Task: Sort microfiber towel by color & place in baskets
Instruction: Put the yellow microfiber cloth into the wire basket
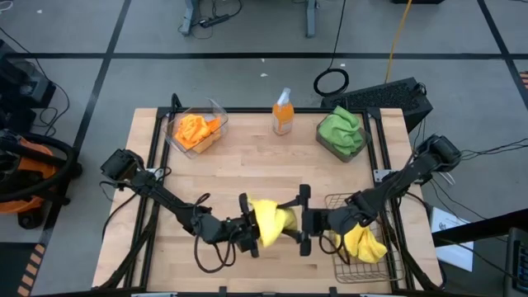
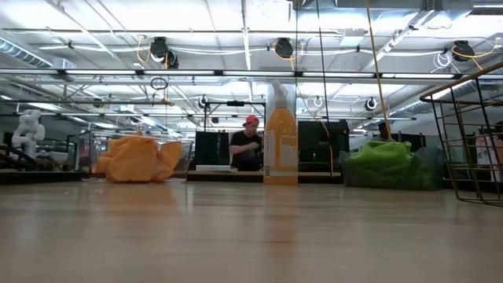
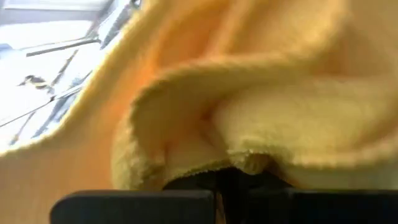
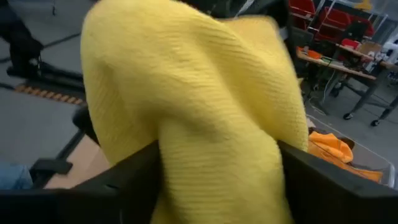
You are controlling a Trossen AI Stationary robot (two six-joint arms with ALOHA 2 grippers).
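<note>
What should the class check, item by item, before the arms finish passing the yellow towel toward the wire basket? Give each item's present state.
1. Left tool grips the yellow towel: ok, shut on it.
2. Right tool around the same towel: fingers straddle it; not closed on it.
3. Towel lifted off the table: ok, absent from the low view.
4. Wire basket ready: ok, another yellow towel already lies there.
5. Orange towels and green towels binned: ok.
6. Spray bottle clear of the path: ok, at the far edge.
</note>
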